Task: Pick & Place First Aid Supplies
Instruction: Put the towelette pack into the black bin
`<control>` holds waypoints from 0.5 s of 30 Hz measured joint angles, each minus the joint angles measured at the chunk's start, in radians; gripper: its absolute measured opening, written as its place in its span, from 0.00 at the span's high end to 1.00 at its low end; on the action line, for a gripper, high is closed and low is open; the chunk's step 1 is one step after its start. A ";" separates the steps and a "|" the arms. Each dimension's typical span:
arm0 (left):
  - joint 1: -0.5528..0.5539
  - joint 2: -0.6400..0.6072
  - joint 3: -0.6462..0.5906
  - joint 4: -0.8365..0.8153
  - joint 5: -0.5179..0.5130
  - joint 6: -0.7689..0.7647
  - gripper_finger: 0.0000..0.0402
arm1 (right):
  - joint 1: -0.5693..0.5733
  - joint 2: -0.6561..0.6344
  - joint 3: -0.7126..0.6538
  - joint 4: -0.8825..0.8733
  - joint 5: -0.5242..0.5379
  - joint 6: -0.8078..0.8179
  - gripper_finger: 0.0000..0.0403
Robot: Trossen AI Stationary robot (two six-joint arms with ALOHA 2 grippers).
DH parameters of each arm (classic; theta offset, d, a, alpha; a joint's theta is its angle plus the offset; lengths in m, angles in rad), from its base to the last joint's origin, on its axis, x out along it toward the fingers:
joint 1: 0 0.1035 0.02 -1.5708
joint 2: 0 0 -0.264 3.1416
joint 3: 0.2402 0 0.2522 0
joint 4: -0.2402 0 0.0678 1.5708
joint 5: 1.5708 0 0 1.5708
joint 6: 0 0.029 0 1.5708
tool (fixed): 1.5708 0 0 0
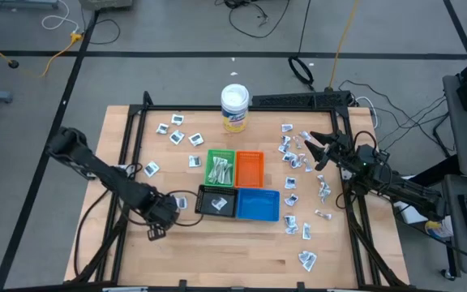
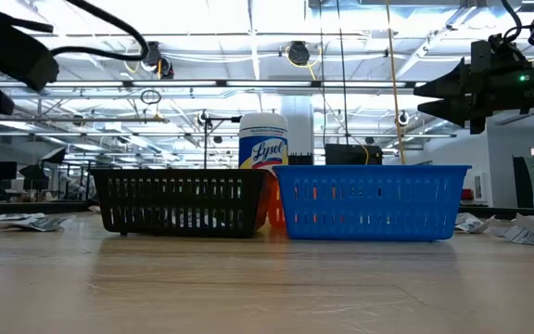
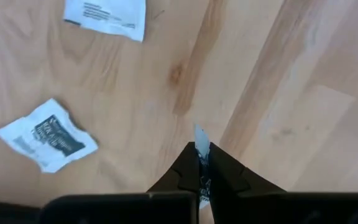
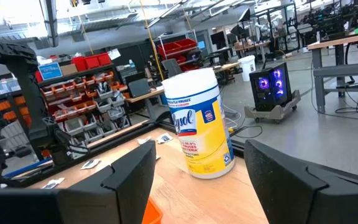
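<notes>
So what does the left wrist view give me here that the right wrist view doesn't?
Only the left wrist view shows the left gripper shut on a thin pale packet, above bare table with two loose packets lying flat. Only the right wrist view shows the right gripper open, facing the yellow-labelled tub, with the room behind. Both show the wooden tabletop and scattered packets.

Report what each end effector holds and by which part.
The left end effector pinches a white packet by one edge; its other end pokes out past the fingertips. The right end effector is open and holds nothing.
</notes>
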 joint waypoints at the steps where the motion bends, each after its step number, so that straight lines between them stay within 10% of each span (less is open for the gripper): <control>1: 0.001 -0.003 0.001 -0.007 0.000 -0.002 0.96 | 0.000 0.000 0.000 0.000 0.000 0.000 0.40; 15: 0.291 0.283 0.387 -0.150 -0.031 0.323 0.98 | 0.000 0.000 0.000 0.000 0.000 0.000 0.40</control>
